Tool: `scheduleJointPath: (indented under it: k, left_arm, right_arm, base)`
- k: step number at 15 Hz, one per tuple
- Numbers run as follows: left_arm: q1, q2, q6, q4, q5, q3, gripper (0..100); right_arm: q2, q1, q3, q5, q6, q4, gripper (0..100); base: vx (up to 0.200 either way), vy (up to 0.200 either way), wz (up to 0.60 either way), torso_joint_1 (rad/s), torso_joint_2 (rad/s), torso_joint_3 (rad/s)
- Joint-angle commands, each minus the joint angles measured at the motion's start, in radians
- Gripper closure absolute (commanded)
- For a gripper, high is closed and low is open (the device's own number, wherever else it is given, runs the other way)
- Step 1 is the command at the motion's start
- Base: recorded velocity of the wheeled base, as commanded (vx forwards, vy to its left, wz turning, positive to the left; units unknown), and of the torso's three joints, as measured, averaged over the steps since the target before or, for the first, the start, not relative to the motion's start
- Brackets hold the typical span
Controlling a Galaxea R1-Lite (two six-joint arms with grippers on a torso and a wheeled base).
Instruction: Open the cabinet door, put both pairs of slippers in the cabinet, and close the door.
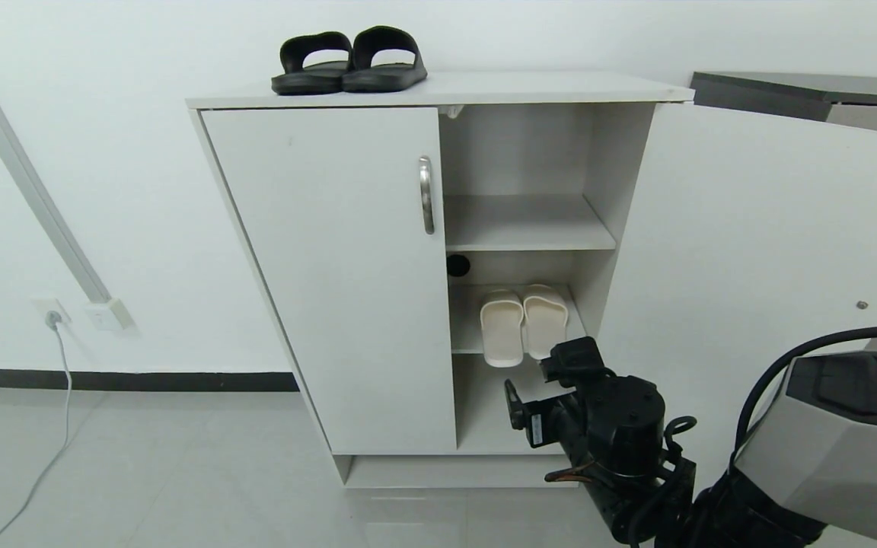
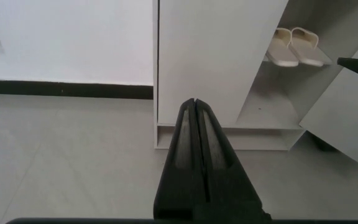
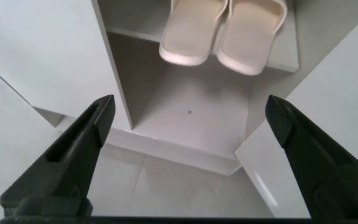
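A white cabinet stands against the wall, its left door closed and its right door swung wide open. A pair of black slippers rests on the cabinet top. A cream pair lies on the middle shelf inside, heels hanging over the edge. My right gripper hangs open and empty just in front of the bottom compartment, below the cream slippers. My left gripper is shut on nothing, low over the floor, facing the closed left door.
A metal handle runs down the closed door's inner edge. The upper shelf is bare. A wall socket with a grey cable sits low at the left. A grey unit stands behind the open door.
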Motion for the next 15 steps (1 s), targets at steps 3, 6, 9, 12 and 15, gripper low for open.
scheduleJointPath:
  k: [3,6,9,12,15]
  left_arm:
    - [0.000,0.000,0.000,0.000,0.001,0.000,100]
    - [0.000,0.000,0.001,0.000,0.001,0.000,100]
    - [0.000,0.000,0.000,0.000,0.001,0.000,100]
    - [0.000,0.000,-0.002,0.000,0.001,0.000,100]
    - [0.000,0.002,-0.002,0.000,0.001,0.000,100]
  right_arm:
    - [0.003,0.000,-0.003,0.001,-0.001,0.001,0]
    - [-0.008,-0.008,-0.009,0.001,-0.001,0.001,0]
    - [-0.009,-0.008,-0.003,0.001,-0.001,0.001,0]
    - [-0.008,-0.008,-0.002,0.001,-0.001,-0.001,0]
    - [-0.009,-0.008,-0.002,0.001,-0.002,-0.001,0]
  base:
    - [0.000,0.000,0.00,0.002,0.00,0.072]
    - [0.000,0.000,0.00,0.004,0.00,0.017]
    - [0.000,0.000,0.00,0.000,0.00,0.000]
    - [0.000,0.000,0.00,0.000,0.00,0.000]
    - [0.000,0.000,0.00,0.000,0.00,0.000]
